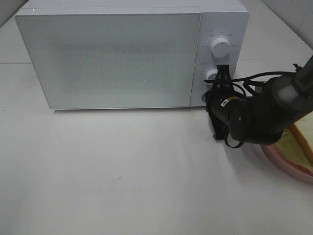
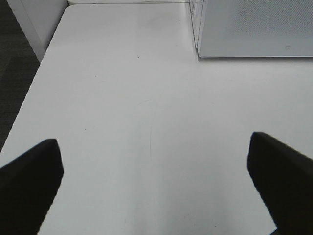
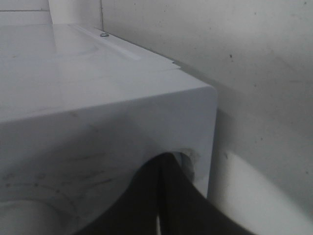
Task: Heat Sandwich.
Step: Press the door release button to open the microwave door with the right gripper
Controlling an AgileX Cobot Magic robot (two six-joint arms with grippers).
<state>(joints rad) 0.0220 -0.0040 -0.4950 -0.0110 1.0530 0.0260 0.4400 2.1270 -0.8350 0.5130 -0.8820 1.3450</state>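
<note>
While the sandwich (image 1: 293, 144) sits on the pink plate (image 1: 279, 159) at the table's right edge, half under my arm, the right gripper (image 1: 223, 73) looks pinched on the microwave's (image 1: 117, 54) lower knob (image 1: 211, 74). The wrist view's murky, though. Door's closed. Left gripper (image 2: 156, 186) hangs spread wide over bare table (image 2: 146, 98).

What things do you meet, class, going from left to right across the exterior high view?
microwave door → right gripper at the microwave's lower dial → sandwich
</note>
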